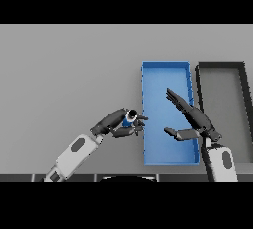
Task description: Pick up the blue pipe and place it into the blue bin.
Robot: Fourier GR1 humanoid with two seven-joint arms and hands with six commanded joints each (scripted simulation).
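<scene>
A short blue pipe (128, 121) with a dark open end is held in my left hand (117, 123), whose fingers and thumb curl round it. The hand hovers just left of the blue bin (166, 68), its fingertips reaching the bin's left wall. The bin is a long rectangular tray lying right of the table's centre. My right hand (195, 119) hangs over the bin's right half with fingers straight and thumb spread, holding nothing.
A dark grey bin (220, 66) of similar shape stands right beside the blue bin, on its right side. The grey table (69, 70) stretches out to the left and back.
</scene>
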